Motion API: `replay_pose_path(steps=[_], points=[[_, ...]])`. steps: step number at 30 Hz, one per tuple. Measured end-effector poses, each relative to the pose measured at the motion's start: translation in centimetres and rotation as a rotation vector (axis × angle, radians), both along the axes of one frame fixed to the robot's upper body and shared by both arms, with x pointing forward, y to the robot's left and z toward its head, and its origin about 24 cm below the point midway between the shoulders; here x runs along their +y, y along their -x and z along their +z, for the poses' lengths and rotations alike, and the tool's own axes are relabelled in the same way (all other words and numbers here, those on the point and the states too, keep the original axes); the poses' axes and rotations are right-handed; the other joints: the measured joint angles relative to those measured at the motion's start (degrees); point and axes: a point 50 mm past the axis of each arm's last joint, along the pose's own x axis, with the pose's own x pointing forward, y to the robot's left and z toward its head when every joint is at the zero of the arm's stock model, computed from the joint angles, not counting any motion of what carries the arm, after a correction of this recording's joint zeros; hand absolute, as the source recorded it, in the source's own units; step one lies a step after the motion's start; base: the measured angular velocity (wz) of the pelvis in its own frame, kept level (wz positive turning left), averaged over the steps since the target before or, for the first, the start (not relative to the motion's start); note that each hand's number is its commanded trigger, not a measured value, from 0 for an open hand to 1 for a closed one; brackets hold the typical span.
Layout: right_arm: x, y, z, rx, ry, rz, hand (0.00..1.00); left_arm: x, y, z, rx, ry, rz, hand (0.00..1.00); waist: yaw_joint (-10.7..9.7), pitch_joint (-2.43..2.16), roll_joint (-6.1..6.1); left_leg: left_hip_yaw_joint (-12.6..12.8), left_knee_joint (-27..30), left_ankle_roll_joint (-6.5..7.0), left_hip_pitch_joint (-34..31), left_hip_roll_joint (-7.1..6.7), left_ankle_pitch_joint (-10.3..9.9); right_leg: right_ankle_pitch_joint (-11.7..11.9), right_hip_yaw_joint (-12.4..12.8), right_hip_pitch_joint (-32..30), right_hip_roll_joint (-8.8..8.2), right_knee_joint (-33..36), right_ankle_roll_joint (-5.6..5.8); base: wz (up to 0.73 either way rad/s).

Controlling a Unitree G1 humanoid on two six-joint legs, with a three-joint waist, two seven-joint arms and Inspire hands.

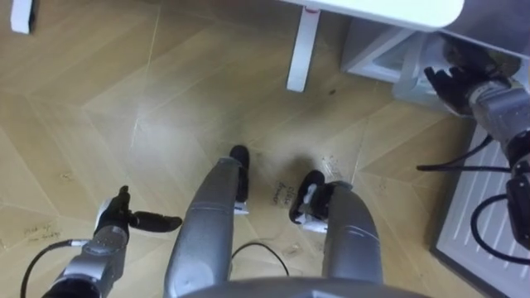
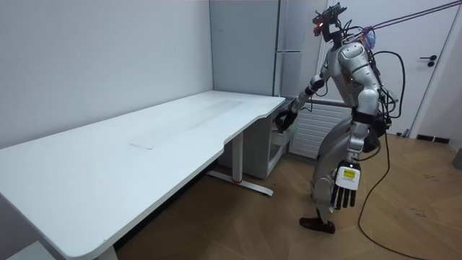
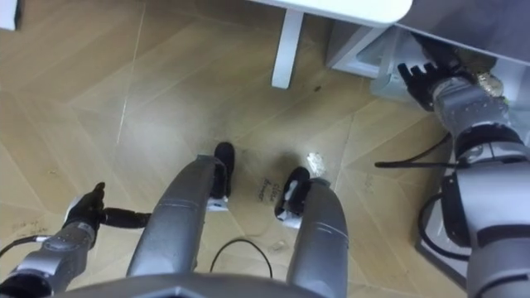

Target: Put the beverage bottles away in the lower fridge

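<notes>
I see a drink by my right hand in these frames. The tall grey fridge (image 2: 289, 43) stands past the end of the white desk; its grey front (image 1: 497, 25) fills the upper right of the eye views. My right hand (image 1: 451, 83) (image 3: 426, 79) is stretched forward to the fridge's lower part, beside the desk's corner, fingers spread and empty. In the room view this right hand (image 2: 285, 119) hangs just past the desk's edge. My left hand (image 1: 124, 219) (image 2: 346, 186) hangs at my side with straight fingers and holds nothing.
The white desk (image 2: 144, 144) runs off to the room view's left; its white leg (image 1: 302, 50) stands on the wooden floor ahead of me. A pale box-like unit (image 1: 377, 54) sits under the desk's end. A ribbed white panel (image 1: 480, 207) lies low at my right.
</notes>
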Motion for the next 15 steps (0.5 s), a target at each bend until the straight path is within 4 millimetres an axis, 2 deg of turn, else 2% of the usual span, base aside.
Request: replay_pose_path(steps=[3,7,9,12,14,15], points=[[-0.4,0.7,-0.6,-0.005,0.003,0.001,0.00,0.0,0.1,0.0,0.004,0.001,0.001,0.00,-0.1,-0.02,0.02,0.1,-0.6,-0.01,1.2,0.03,0.0,0.0,-0.1,1.2,0.12,-0.9,0.08,0.00],[-1.3,0.8,-0.1,-0.043,0.025,-0.004,0.00,0.1,0.1,0.0,0.006,0.002,0.000,0.00,-0.4,-0.16,0.21,0.3,-1.5,-0.03,3.8,-0.04,0.0,0.1,-0.1,3.8,0.10,-2.0,0.22,-0.01],[-1.6,1.9,-1.1,-0.001,0.035,-0.008,0.00,0.2,0.3,0.0,0.007,0.004,0.005,0.00,-0.2,-0.24,0.36,0.3,-2.0,-0.09,6.0,-0.01,-0.1,0.0,-0.1,6.1,0.32,-2.7,0.38,0.00],[-1.7,2.6,-1.7,0.029,0.070,0.017,0.00,0.5,0.7,-0.1,0.012,0.002,0.024,0.00,-0.5,-0.53,0.59,0.7,-2.4,-0.12,7.9,0.25,-0.4,0.0,0.1,7.9,0.59,-3.3,0.43,-0.07],[-1.8,3.0,-2.1,0.039,0.077,0.024,0.00,0.5,0.7,-0.1,0.009,0.004,0.030,0.00,-0.7,-0.57,0.63,0.7,-2.5,-0.12,8.8,0.25,-0.4,0.0,0.1,8.8,0.60,-3.4,0.45,0.00],[-1.9,3.5,-2.5,0.046,0.075,0.024,0.00,0.5,0.7,-0.1,0.008,0.006,0.031,0.00,-0.7,-0.75,0.73,0.7,-2.5,-0.10,9.4,0.28,-0.4,0.0,0.1,9.5,0.61,-3.5,0.47,0.00]])
